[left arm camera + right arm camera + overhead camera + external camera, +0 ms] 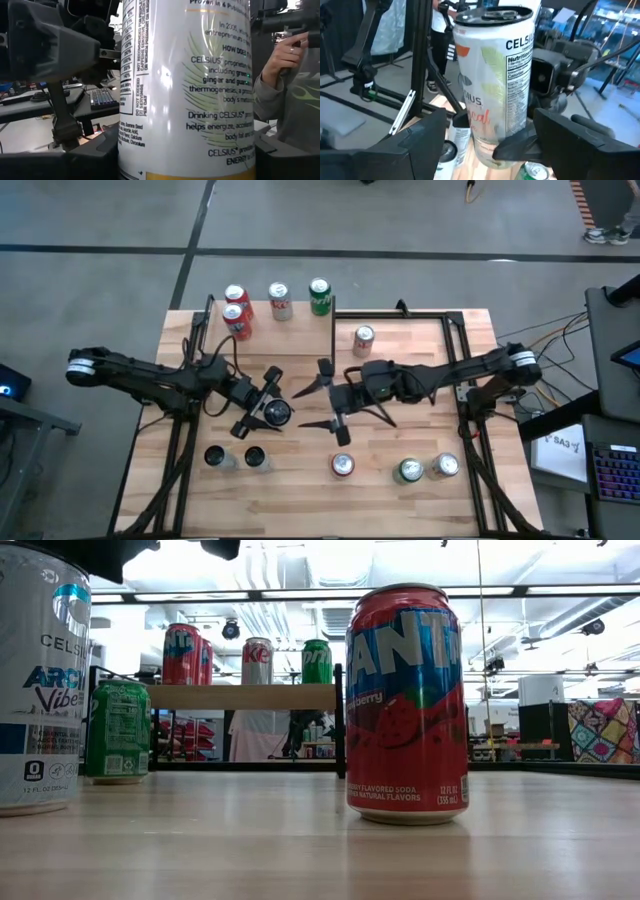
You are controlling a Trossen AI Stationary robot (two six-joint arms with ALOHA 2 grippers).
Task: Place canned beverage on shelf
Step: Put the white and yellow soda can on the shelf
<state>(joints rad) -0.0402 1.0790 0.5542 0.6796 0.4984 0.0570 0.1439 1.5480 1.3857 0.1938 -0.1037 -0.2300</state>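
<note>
- The white can (275,412) sits mid-counter, lifted in my left jaws (268,408), which are closed on it; the label fills the left wrist view.
- My right jaws (322,402) are spread wide, just beside the can, holding nothing.
- The shelf (270,328) is at the counter's (400,440) far left edge, with four cans (279,301) on it.
- More cans stand along the near edge.

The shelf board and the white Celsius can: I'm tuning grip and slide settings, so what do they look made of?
The small light plain-wood shelf board looks like unfinished pale wood, matte, edged by thin black metal posts. The tall white Celsius can seems thin aluminium with a glossy printed coat: it shows highlights and a black rimmed lid.
</note>
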